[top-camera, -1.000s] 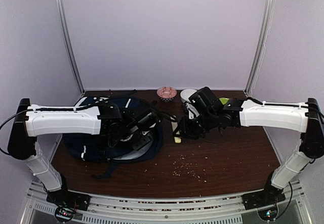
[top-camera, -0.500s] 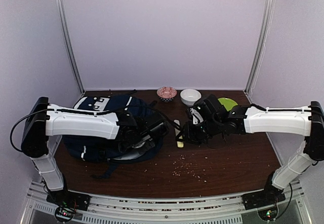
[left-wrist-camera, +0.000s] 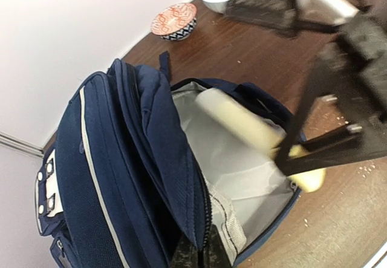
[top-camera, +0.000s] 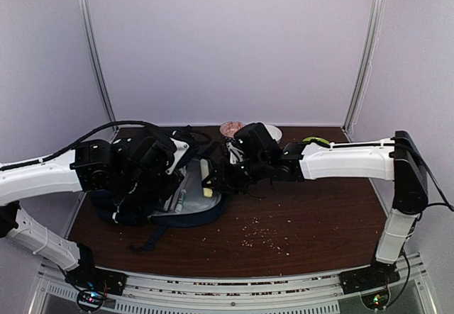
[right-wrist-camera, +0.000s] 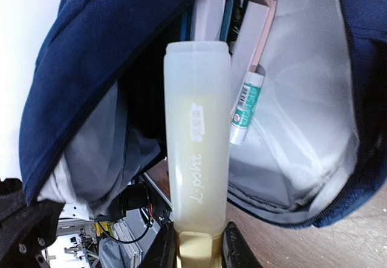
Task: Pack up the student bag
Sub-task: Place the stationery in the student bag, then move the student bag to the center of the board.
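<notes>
1. Student bag (left-wrist-camera: 115, 177) lies on the left half of the tabletop (top-camera: 319, 208). Its main compartment is unzipped, with the mouth facing the centre and the grey lining showing.
2. Left gripper (left-wrist-camera: 195, 250) is closed on the bag. It pinches the fabric at the zipper edge of the opening, and the navy front panel stands up off the lining.
3. Right gripper (right-wrist-camera: 196, 244) reaches in from the right and is clamped on the lower end of a pale yellow pencil case.
4. The pencil case's free end points into the bag mouth. Its body sits over the lining, just inside the rim. Can't tell whether it touches the lining.
5. So the bag is directly ahead of and under the right gripper, and in the left gripper's grasp on the near-left side of the opening.
6. Already inside the bag: a white-and-green tube (right-wrist-camera: 245, 107) lying on the lining, with books (right-wrist-camera: 208, 17) standing deeper in behind it.
7. Behind the bag at the far edge is a patterned bowl (left-wrist-camera: 175, 21), apart from the bag.
8. Crumbs (top-camera: 262, 236) are scattered on the tabletop in front of the bag mouth, toward the near edge.
</notes>
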You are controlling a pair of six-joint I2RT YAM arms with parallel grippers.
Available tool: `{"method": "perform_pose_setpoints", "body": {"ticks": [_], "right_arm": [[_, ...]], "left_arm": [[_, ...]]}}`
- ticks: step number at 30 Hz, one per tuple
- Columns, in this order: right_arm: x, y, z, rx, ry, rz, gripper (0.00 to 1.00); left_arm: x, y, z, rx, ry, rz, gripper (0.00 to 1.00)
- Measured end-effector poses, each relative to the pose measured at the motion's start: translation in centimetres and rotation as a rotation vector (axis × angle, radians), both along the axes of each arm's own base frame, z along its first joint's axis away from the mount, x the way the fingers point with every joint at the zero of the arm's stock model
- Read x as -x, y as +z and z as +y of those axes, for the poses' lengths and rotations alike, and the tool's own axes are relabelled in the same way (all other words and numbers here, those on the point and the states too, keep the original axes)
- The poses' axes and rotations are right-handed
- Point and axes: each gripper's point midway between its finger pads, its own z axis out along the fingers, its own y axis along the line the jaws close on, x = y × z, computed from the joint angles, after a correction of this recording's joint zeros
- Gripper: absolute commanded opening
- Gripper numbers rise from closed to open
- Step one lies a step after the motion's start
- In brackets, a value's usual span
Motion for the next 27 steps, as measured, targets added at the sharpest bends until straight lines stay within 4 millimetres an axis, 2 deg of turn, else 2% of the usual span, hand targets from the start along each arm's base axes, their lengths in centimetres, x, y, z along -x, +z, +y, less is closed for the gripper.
{"method": "perform_pose_setpoints", "body": {"ticks": [3, 4, 6, 8, 11, 16, 18, 20, 21, 22, 25, 27], "right_arm": [[-0.6, -0.9, 2.1, -0.011, 0.009, 0.029, 0.11], [-0.8, -1.4, 2.7, -0.009, 0.012, 0.037, 0.20], [-1.4, -2.5, 4.0, 0.002, 0.017, 0.047, 0.43], [-1.7, -3.6, 4.5, 0.034, 0.022, 0.058, 0.53], [-2.1, -4.1, 4.6, 0.079, 0.031, 0.042, 0.62], [-2.6, -2.3, 3.1, 0.126, 0.013, -0.052, 0.67], [-2.6, -0.8, 1.5, 0.149, -0.005, -0.108, 0.67], [-2.5, 0.8, -1.0, 0.193, -0.048, -0.188, 0.68], [-2.4, 1.6, -2.7, 0.227, -0.081, -0.243, 0.88], [-2.1, 2.7, -4.7, 0.264, -0.125, -0.309, 0.99], [-1.2, 4.7, -9.8, 0.289, -0.248, -0.422, 1.00], [-0.3, 3.4, -13.6, 0.246, -0.307, -0.425, 0.99]], "left_arm": [[0.5, -0.5, -0.1, 0.009, -0.024, 0.026, 0.00], [0.7, -0.7, -0.2, 0.012, -0.032, 0.035, 0.00], [0.9, -1.0, -0.4, 0.017, -0.041, 0.046, 0.00], [1.0, -1.1, -0.5, 0.024, -0.048, 0.052, 0.00], [1.0, -1.1, -0.7, 0.032, -0.053, 0.054, 0.00], [1.1, -0.9, -0.8, 0.043, -0.058, 0.059, 0.00], [1.3, -1.0, -0.9, 0.046, -0.065, 0.065, 0.00], [1.4, -1.0, -1.0, 0.050, -0.072, 0.072, 0.00], [1.5, -1.1, -1.1, 0.053, -0.080, 0.079, 0.00], [1.6, -1.1, -1.3, 0.057, -0.088, 0.087, 0.00], [2.1, -1.2, -1.9, 0.070, -0.117, 0.114, 0.00], [2.1, -1.2, -2.6, 0.080, -0.136, 0.131, 0.00]]}}
